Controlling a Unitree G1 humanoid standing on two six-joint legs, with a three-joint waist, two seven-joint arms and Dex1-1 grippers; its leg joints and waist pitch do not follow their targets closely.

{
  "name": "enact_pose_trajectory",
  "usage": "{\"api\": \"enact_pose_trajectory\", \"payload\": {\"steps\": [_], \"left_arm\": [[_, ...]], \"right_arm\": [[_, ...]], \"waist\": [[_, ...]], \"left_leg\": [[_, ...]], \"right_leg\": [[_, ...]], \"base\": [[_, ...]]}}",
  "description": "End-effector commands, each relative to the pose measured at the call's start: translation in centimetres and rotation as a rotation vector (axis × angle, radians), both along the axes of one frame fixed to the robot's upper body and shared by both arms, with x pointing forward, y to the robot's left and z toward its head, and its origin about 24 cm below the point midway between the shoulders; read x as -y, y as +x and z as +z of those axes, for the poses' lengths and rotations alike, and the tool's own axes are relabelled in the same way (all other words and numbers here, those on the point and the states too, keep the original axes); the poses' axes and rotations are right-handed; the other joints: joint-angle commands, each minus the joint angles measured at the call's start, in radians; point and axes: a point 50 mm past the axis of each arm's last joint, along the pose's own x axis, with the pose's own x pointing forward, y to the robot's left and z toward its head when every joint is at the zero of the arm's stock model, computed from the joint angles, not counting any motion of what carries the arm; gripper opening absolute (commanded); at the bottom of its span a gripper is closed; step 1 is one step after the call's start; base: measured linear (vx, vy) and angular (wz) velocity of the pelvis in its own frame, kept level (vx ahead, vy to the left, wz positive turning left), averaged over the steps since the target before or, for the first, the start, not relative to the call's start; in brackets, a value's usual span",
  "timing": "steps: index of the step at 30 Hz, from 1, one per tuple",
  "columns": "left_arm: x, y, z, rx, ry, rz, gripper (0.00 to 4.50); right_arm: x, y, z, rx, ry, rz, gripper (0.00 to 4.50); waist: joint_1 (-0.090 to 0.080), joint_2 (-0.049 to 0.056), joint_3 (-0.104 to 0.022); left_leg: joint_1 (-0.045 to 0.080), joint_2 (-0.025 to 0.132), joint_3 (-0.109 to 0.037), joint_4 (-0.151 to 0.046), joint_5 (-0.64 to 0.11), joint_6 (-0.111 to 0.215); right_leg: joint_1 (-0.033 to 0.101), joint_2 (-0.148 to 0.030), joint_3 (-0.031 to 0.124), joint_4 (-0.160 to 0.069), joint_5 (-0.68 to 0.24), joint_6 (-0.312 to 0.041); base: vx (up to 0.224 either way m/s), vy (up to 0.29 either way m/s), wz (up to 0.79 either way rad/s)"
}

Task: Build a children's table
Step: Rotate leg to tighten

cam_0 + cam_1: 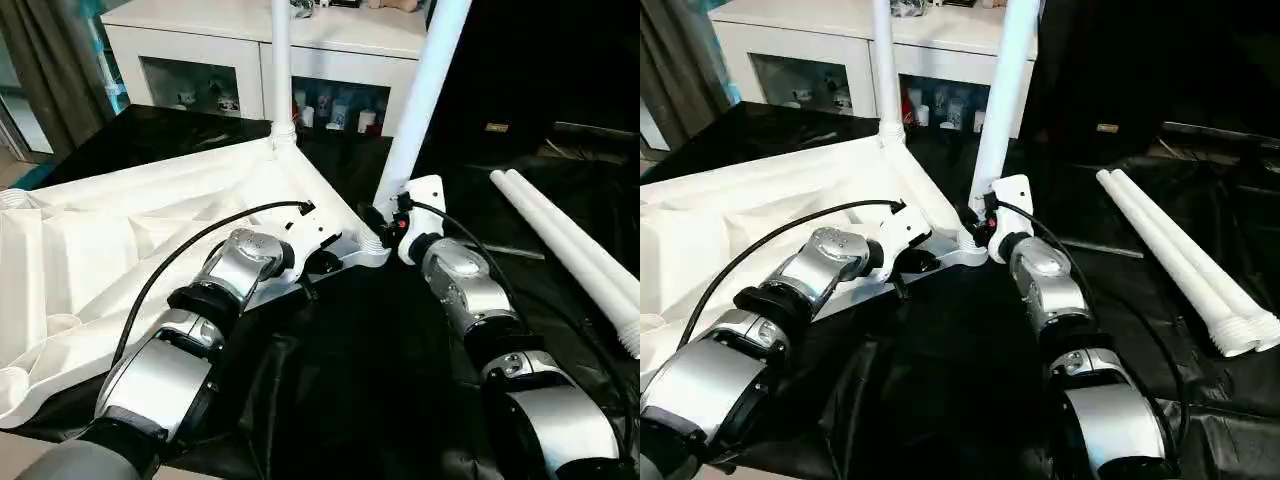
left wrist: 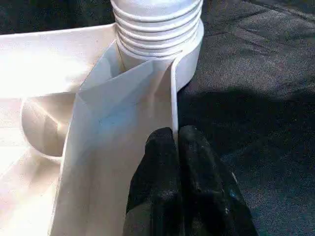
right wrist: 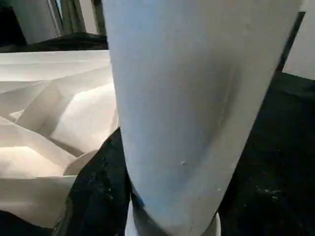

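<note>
The children's table top lies upside down, ribbed underside up, on the black-covered work table. One white leg stands upright in its far corner socket. A second leg leans in the near right corner socket. My right gripper is shut around this leg just above its base, with one black finger showing beside the tube. My left gripper is shut on the top's thin rim close to that socket. Two loose legs lie side by side on the right.
A white cabinet with small items behind its glass doors stands beyond the work table. A grey curtain hangs at the far left. Wrinkled black cloth covers the table between my forearms.
</note>
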Motion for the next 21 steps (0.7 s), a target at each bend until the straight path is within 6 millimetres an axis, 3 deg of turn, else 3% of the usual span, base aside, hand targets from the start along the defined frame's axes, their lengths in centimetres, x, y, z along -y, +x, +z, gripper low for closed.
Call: {"api": "enact_pose_trajectory", "payload": {"steps": [1,4,13,15,16,21], "left_arm": [[-0.1,0.7,1.3,0.066,0.002,0.007,0.0],[-0.1,0.7,1.3,0.065,0.001,0.002,0.0],[-0.3,0.7,1.4,0.065,-0.001,-0.005,0.0],[-0.3,0.6,1.4,0.064,-0.003,-0.014,0.0],[-0.3,0.6,1.4,0.064,-0.003,-0.014,0.0],[-0.4,0.5,1.3,0.063,-0.002,-0.021,0.0]], "right_arm": [[-0.8,-2.4,-4.9,-0.224,-0.027,0.068,2.67],[-0.9,-2.4,-4.7,-0.215,-0.013,0.082,3.03],[-1.0,-2.2,-4.1,-0.193,0.014,0.107,3.85],[-0.9,-2.1,-4.0,-0.184,0.013,0.107,3.85],[-0.9,-2.1,-4.0,-0.183,0.013,0.107,4.1],[-0.6,-1.8,-3.7,-0.168,0.003,0.088,4.16]], "waist": [[-0.004,0.014,-0.045],[-0.004,0.011,-0.045],[-0.005,0.016,-0.041],[-0.005,0.016,-0.042],[-0.005,0.016,-0.042],[-0.003,0.016,-0.044]], "left_leg": [[0.007,0.066,-0.023,-0.087,-0.225,0.015],[0.004,0.066,-0.022,-0.086,-0.207,0.024],[0.005,0.068,-0.023,-0.089,-0.215,0.027],[0.006,0.068,-0.023,-0.088,-0.216,0.026],[0.005,0.068,-0.023,-0.088,-0.217,0.026],[0.004,0.067,-0.021,-0.086,-0.189,0.031]], "right_leg": [[0.035,-0.102,0.057,-0.082,-0.152,-0.246],[0.039,-0.103,0.057,-0.08,-0.135,-0.249],[0.036,-0.105,0.057,-0.085,-0.177,-0.245],[0.036,-0.105,0.058,-0.085,-0.178,-0.246],[0.036,-0.105,0.058,-0.086,-0.184,-0.245],[0.037,-0.106,0.058,-0.083,-0.157,-0.255]], "base": [[0.0,0.0,0.0],[0.0,0.0,0.0],[0.0,0.0,0.0],[0.0,0.0,0.0],[0.0,0.0,0.0],[0.0,0.0,0.0]]}}
